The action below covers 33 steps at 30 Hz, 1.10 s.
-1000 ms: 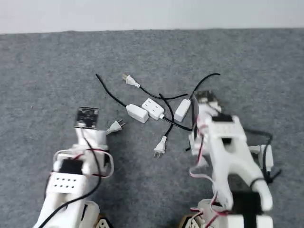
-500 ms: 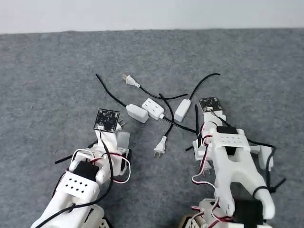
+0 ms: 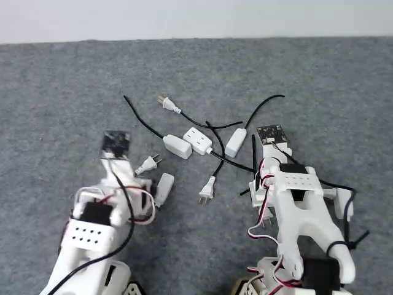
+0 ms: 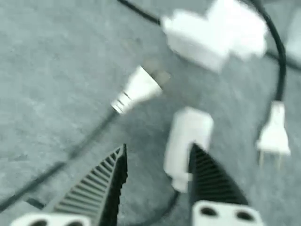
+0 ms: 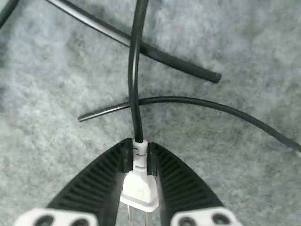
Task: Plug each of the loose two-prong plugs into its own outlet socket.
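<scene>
My left gripper (image 4: 158,149) is open just above the grey carpet. A white outlet socket (image 4: 188,141) on a black cord lies against one of its fingers (image 4: 207,179). Just past the fingertips lies a loose two-prong plug (image 4: 138,87). In the high view that plug (image 3: 149,163) and that socket (image 3: 164,187) lie beside the left arm (image 3: 92,221). My right gripper (image 5: 138,146) is shut on a white two-prong plug (image 5: 139,186), whose black cord runs out ahead. Two other plugs (image 3: 164,102) (image 3: 207,189) lie loose.
Three white sockets (image 3: 177,146) (image 3: 198,140) (image 3: 235,142) sit in a cluster at the carpet's middle, with black cords (image 3: 215,157) crossing around them. More cord ends (image 5: 178,63) lie ahead of the right gripper. The right arm (image 3: 295,190) stands at the right.
The left arm swung right over the plug, then back left; the white socket now lies uncovered beside it. The right arm drew back slightly a second ago and has since kept still.
</scene>
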Motion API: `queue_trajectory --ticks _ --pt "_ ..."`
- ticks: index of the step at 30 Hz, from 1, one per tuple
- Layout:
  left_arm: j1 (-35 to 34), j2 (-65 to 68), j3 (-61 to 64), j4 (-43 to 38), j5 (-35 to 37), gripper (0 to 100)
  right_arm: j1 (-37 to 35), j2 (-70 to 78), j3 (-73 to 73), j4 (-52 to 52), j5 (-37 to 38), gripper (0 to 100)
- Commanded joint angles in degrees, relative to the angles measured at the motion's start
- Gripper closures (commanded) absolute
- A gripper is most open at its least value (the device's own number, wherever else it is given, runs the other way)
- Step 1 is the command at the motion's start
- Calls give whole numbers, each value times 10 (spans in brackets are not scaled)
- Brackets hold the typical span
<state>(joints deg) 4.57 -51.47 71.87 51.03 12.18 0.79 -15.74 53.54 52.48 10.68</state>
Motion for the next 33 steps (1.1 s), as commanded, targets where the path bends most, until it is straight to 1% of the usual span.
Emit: queue_trajectory --ticks 1,6,11,14,16,19,23,25,29,31,33 --pt "0 -6 -29 -2 -5 976 -3 -23 -3 -11 7 991" --pt "43 -6 -8 -19 -4 988 -4 -23 -2 -10 10 991" --pt "48 -6 -9 -27 -2 988 -4 -23 -2 -9 11 991" --pt "47 3 -7 -47 -2 988 -4 -23 -2 -9 11 991" --pt "47 38 -15 -56 -2 988 -5 -23 -2 -9 11 991" --pt "47 126 -46 -77 -2 988 -5 -23 -2 -10 11 991" --pt "49 237 -102 -81 -2 988 -5 -23 -2 -11 11 991" --pt "50 267 -114 -80 -2 988 -5 -23 -2 -11 11 991" --pt "62 256 -113 -78 -2 988 -5 -23 -2 -12 11 991" --pt "90 230 -96 -69 -2 988 -7 -23 -2 -12 11 991" --pt "131 200 -72 -64 -2 988 -16 -23 -3 -12 11 991"
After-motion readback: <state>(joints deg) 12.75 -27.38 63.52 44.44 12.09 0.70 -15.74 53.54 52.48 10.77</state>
